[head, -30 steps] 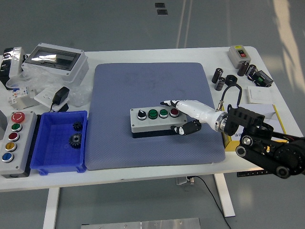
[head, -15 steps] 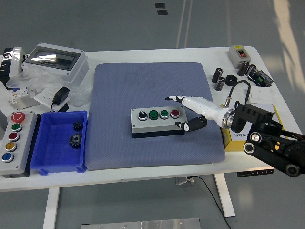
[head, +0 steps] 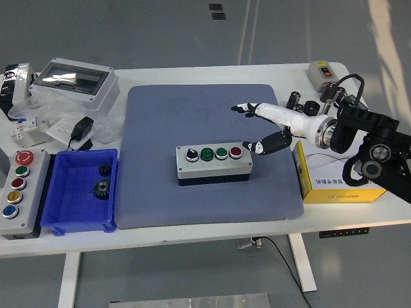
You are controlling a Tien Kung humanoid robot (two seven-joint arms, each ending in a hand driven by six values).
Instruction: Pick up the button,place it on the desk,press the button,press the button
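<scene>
Button box [head: 214,164] resting flat on the blue mat [head: 209,122] at frame center, untouched. Right hand [head: 266,126] now lifted up and right, clear of the box end it straddled a second ago; fingers [head: 241,108] loosely spread, holding nothing. Likely the placing finished. Left hand unseen.

Two button boxes [head: 214,163] [head: 18,183] — two gears [head: 103,179] — one bin [head: 61,192].
</scene>
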